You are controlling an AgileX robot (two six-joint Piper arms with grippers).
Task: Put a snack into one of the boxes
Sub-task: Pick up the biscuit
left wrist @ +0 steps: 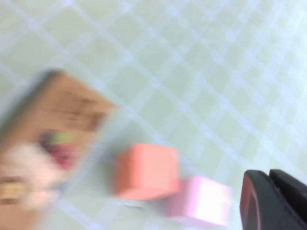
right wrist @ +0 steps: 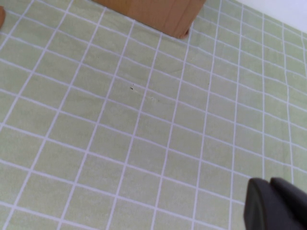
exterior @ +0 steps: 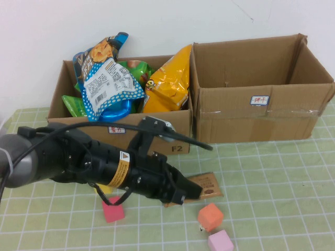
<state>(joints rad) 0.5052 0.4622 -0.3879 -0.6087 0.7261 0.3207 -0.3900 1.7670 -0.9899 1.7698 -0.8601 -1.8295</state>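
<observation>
A green checked cloth [exterior: 272,172] is spread under a white wall [exterior: 157,21]. The left gripper [exterior: 180,196] is held low over the brown snack packet [exterior: 208,185] before the boxes [exterior: 256,89]; its finger state cannot be told. The right gripper [right wrist: 276,203] is seen only above cloth.

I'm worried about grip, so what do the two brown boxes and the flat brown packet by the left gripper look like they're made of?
Two brown boxes: matte corrugated cardboard, with folded flaps and tape. Flat brown packet: probably paper or matte film, thin and lying flat on the cloth. The left gripper hangs right beside it; the right gripper is over bare cloth.
</observation>
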